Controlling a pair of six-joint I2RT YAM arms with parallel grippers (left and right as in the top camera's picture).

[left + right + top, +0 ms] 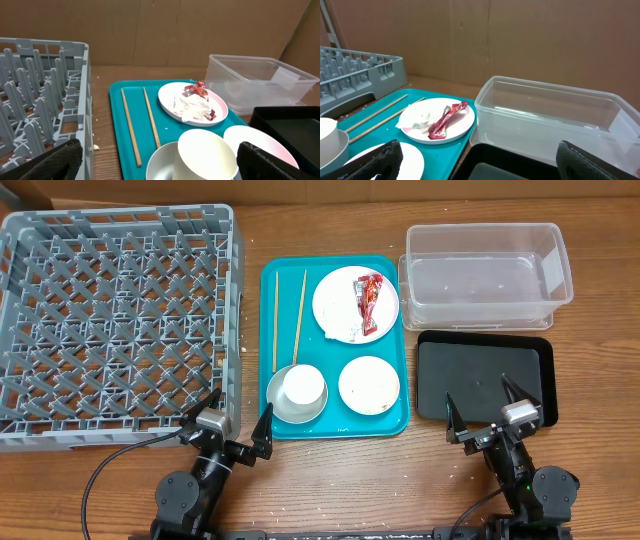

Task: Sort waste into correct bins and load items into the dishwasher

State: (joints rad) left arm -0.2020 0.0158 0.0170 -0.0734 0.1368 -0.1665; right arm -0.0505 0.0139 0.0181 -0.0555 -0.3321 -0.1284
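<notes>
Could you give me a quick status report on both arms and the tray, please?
Left gripper open, right gripper open, both empty. Red wrapper on plate, teal tray untouched. Nothing in the way.

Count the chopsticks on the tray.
2. Both lie on the teal tray's left side: one chopstick nearest the left edge, the other chopstick just right, lower end by the bowl. None look hidden.

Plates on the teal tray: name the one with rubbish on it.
The far plate, holding a red wrapper and crumpled tissue; the near plate beside the cup holds none.
</notes>
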